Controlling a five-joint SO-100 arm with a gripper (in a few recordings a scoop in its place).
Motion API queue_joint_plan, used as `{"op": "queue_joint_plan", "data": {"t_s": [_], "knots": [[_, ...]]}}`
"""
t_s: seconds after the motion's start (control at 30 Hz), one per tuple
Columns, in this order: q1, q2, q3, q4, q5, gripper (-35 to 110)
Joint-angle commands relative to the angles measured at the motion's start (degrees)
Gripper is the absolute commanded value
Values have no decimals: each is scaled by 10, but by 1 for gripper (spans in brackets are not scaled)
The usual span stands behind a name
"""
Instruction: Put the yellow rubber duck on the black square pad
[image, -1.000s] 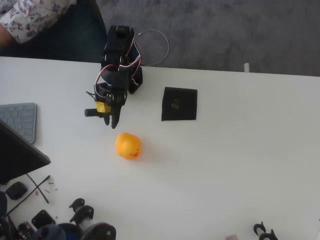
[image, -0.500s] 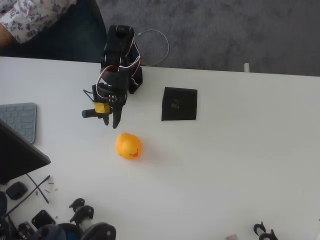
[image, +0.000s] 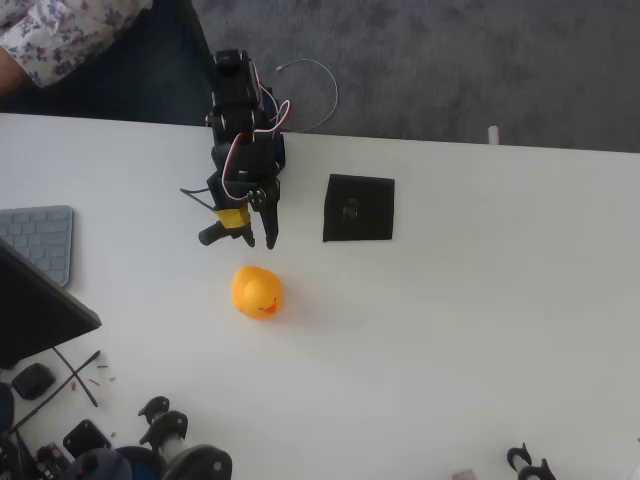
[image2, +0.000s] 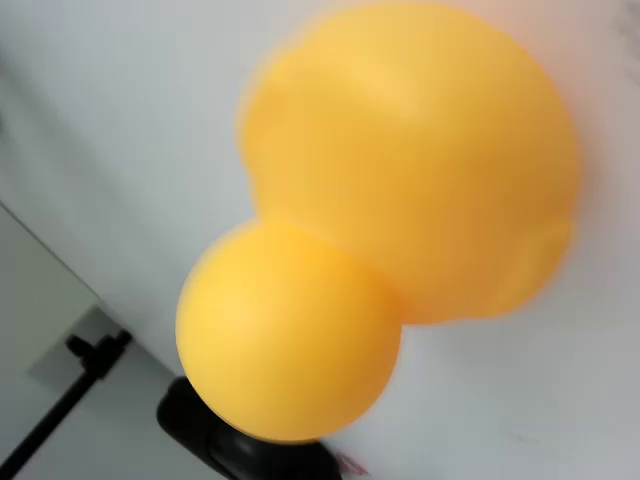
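Overhead, the yellow rubber duck (image: 257, 292) sits on the white table (image: 480, 330), beak toward 6 o'clock, untouched. Black gripper (image: 240, 240) hangs just off the duck at its 12 o'clock, apart from it; jaws spread, both fingers pointing at about 6 o'clock. Black square pad (image: 359, 208) lies flat at roughly 2 o'clock from the duck, well apart, nothing on it. Wrist view adds close detail: duck (image2: 400, 210) seen from behind, blurred, head lower left, body upper right. Keyboard corner (image: 38, 238) at table's 9 o'clock edge, seen from overhead
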Motion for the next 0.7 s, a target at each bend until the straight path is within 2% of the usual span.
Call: {"op": "queue_joint_plan", "data": {"t_s": [0.0,0.57,0.67], "knots": [[-13,2,-13,10,-23,13],[-10,10,-20,8,-283,13],[20,10,-20,6,-322,13]]}}
